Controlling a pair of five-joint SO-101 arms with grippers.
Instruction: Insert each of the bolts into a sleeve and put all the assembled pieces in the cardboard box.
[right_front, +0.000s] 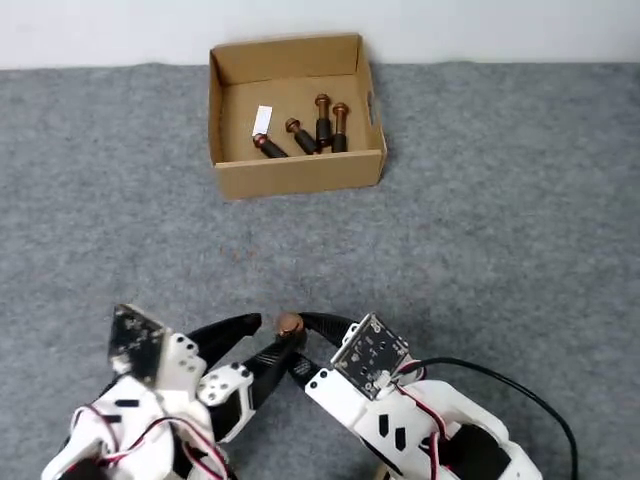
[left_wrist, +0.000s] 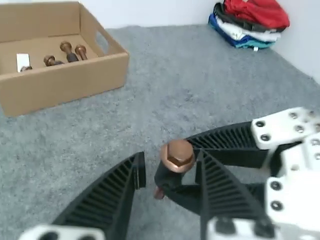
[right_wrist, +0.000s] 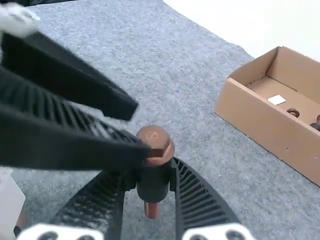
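Note:
A copper-headed bolt (right_front: 289, 323) stands in a black sleeve (right_wrist: 152, 182), its tip poking out below. My right gripper (right_wrist: 152, 172) is shut on that sleeve, well above the grey carpet at the near middle of the table. My left gripper (left_wrist: 170, 167) is open around the bolt head (left_wrist: 177, 155); one finger (right_wrist: 75, 142) touches the head, the other (right_wrist: 65, 75) stays apart. In the high view the left gripper (right_front: 272, 336) meets the right gripper (right_front: 299, 345) at the bolt. The cardboard box (right_front: 300, 175) stands far back and holds several assembled pieces (right_front: 322, 125).
A white label (right_front: 262, 120) lies in the box (left_wrist: 65, 85), which also appears in the right wrist view (right_wrist: 270, 125). Folded clothes (left_wrist: 250, 20) lie far off by the wall. A black cable (right_front: 500, 380) trails from the right arm. Open carpet separates the grippers from the box.

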